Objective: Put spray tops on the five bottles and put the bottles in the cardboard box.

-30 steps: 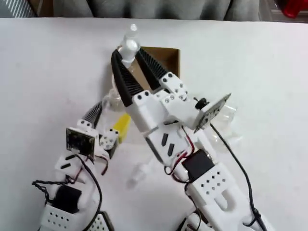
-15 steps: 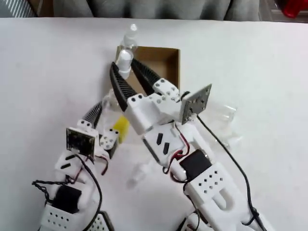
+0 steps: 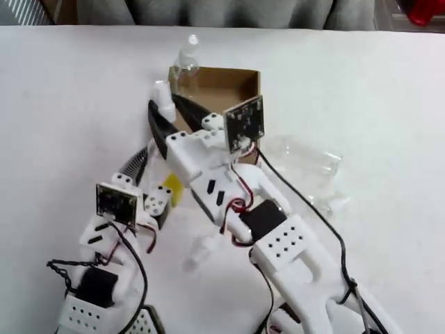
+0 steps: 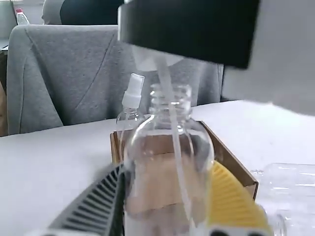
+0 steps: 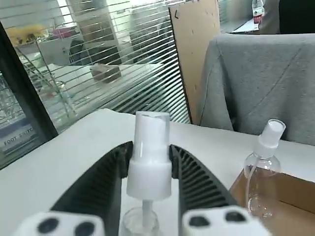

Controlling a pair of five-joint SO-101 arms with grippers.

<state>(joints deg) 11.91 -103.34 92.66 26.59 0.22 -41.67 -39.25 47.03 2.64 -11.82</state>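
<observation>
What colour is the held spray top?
White spray top, best in the right wrist view.

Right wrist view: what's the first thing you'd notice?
The right claw pinching a white spray top just above an open bottle, which the left claw grips. Behind them, a capped bottle stands at the far corner of the cardboard box.
</observation>
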